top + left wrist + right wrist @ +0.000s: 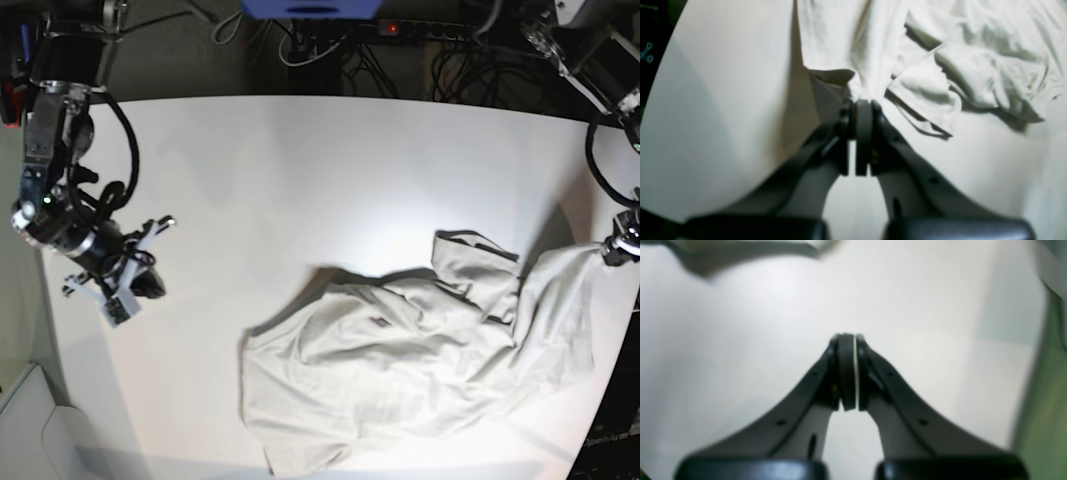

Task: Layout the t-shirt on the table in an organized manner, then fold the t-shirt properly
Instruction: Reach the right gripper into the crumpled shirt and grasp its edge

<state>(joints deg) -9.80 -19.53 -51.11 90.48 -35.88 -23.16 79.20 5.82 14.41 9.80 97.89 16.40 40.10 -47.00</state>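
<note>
A: T-shirt [420, 350] crumpled on the table [300, 180], toward its near right part. Soft, light, limp; will drape and drag. Best taken at hem corners or shoulders.

B: Left gripper [863, 101] clenched on a bunched edge, cloth lifted there. Right gripper [847, 336] closed on nothing, well apart.

A: Matte white top, smooth. Plenty of bare surface for spreading. Cables [400, 50] beyond far edge.

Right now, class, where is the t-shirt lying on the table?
In the base view the t-shirt lies crumpled on the table, near its front right; the left gripper pinches its far right edge.
</note>
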